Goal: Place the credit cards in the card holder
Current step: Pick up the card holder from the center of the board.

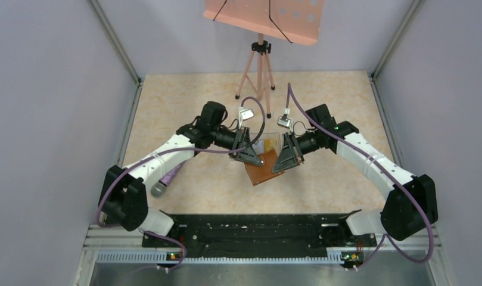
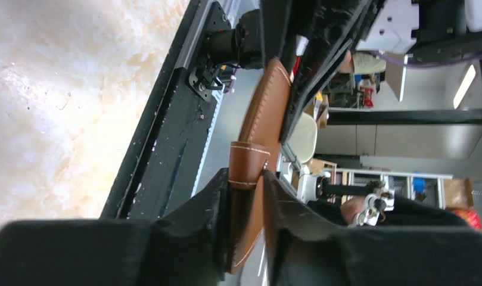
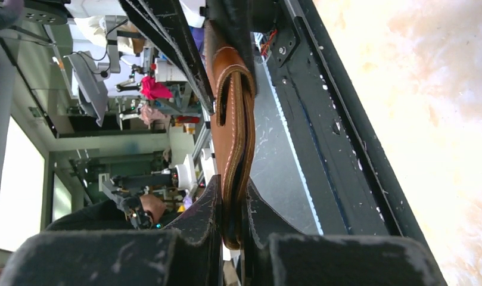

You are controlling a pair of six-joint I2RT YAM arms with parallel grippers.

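Pinching card holder (image 1: 261, 171): left jaws, right jaws.

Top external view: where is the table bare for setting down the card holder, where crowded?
Bare: the strip between the card holder and the black base rail; the far corners either side of the tripod. Crowded: the centre, where left tool and right tool grip it.

Lab: grey-walled test enclosure (image 1: 47, 89), tripod (image 1: 260, 74)
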